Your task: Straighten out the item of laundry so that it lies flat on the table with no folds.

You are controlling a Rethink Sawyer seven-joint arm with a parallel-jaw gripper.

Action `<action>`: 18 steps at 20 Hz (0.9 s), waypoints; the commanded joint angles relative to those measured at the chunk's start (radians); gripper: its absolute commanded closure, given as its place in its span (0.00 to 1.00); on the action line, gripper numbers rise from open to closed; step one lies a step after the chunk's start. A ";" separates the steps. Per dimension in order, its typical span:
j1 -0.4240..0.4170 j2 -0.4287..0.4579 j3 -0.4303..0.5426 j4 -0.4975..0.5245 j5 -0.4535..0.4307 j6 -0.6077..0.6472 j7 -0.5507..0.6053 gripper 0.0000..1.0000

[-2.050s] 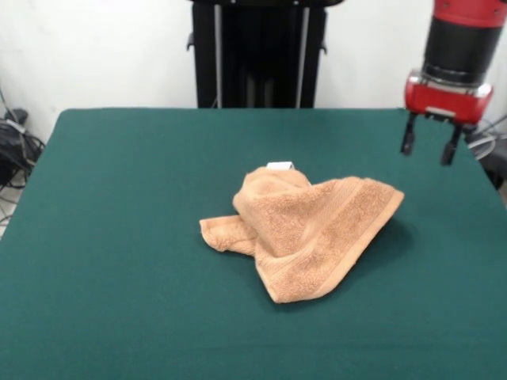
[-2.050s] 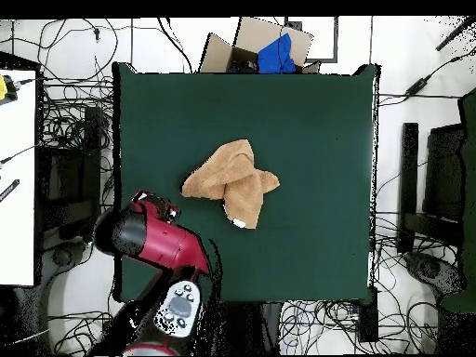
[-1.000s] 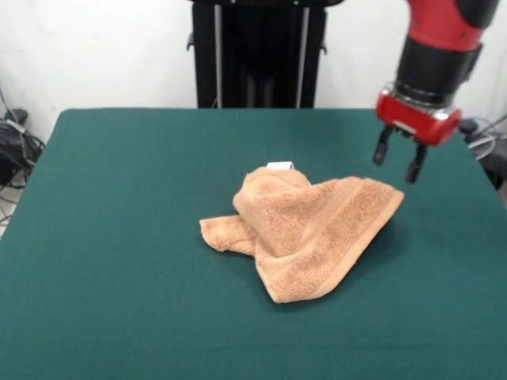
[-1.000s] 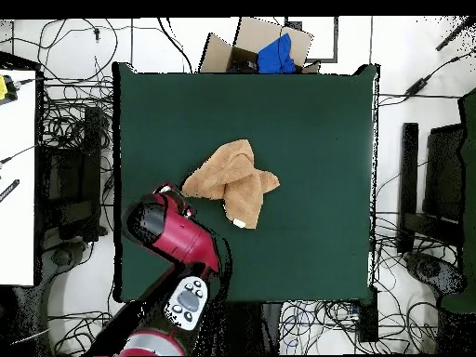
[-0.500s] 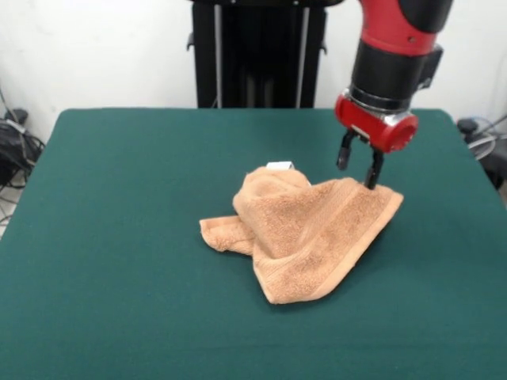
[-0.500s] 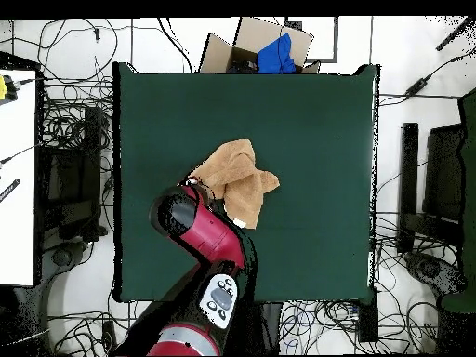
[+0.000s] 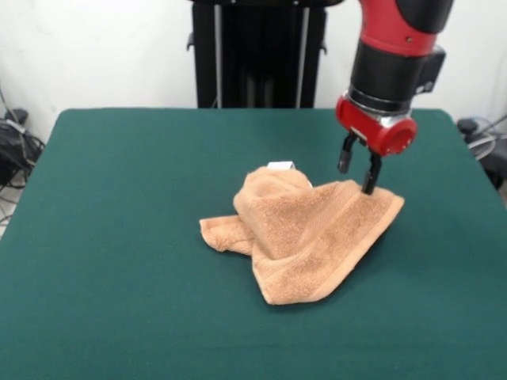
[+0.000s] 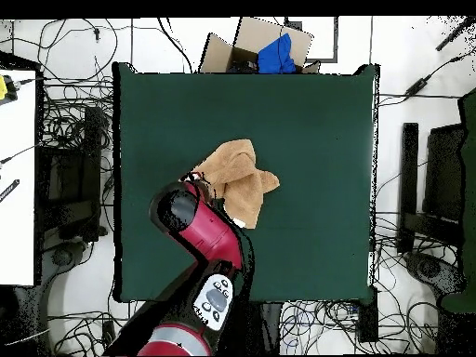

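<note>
The orange-tan towel [image 7: 305, 233] lay crumpled on the green table [image 7: 119, 237]; the gripper [image 7: 358, 176] hung with fingers spread apart at its right corner, one fingertip touching the cloth.

Orange-tan terry towel [image 7: 305, 229] crumpled near centre of green table [image 7: 119, 237], folded over itself, humped, white label tag [image 7: 280, 166] at far edge

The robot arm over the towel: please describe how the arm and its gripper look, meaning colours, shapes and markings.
The arm is a thick round tube, red above with a black band below, ending in a red flange. Under it hangs the gripper, with two thin black fingers. In the overhead view a light grey panel with dark buttons sits on the arm's lower link.
</note>
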 commanded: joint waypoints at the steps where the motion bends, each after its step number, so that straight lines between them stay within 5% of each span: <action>1: 0.056 0.101 -0.041 -0.123 0.079 0.107 0.414 0.00; 18: 0.091 0.254 -0.139 -0.309 0.058 0.176 0.611 0.00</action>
